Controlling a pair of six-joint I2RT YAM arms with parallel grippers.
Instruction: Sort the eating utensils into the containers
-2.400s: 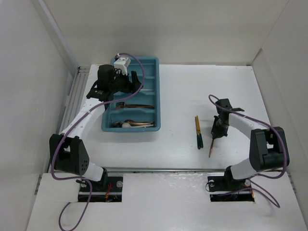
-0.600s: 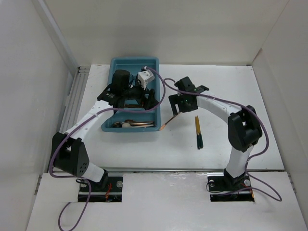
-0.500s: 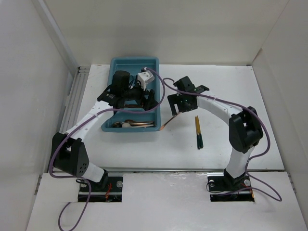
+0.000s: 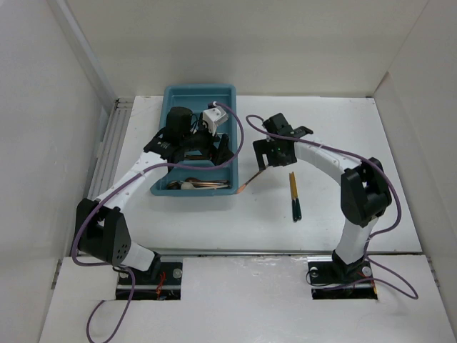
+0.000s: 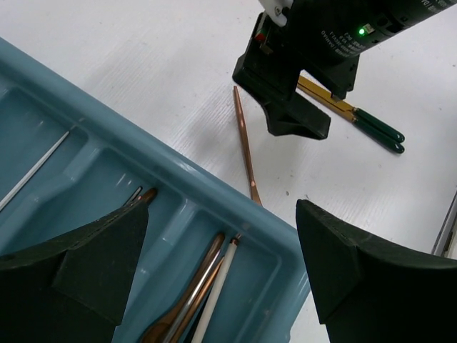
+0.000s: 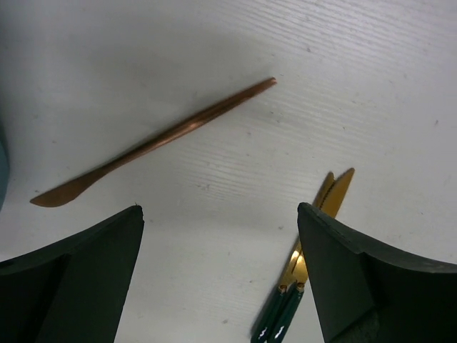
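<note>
The right gripper is hanging with its jaws spread and empty above the white table, just right of the teal-blue rectangular plastic cutlery tray. The slim copper-coloured utensil with a flattened end is lying flat on the table under it, outside the tray. In the left wrist view one tip is sitting right at the foot of the tray's right wall; I cannot tell whether it is touching. The left gripper is hovering with its fingers wide apart over the near compartments, where other copper pieces are resting.

The trouble here is likely to be the regrasp. The piece is thin and flat on the surface, so closing fingers could be skidding it under the rim or pushing the tray. The two wrists are working close together, so a collision is a risk. The dark-green-handled gold pair is waiting further right.
</note>
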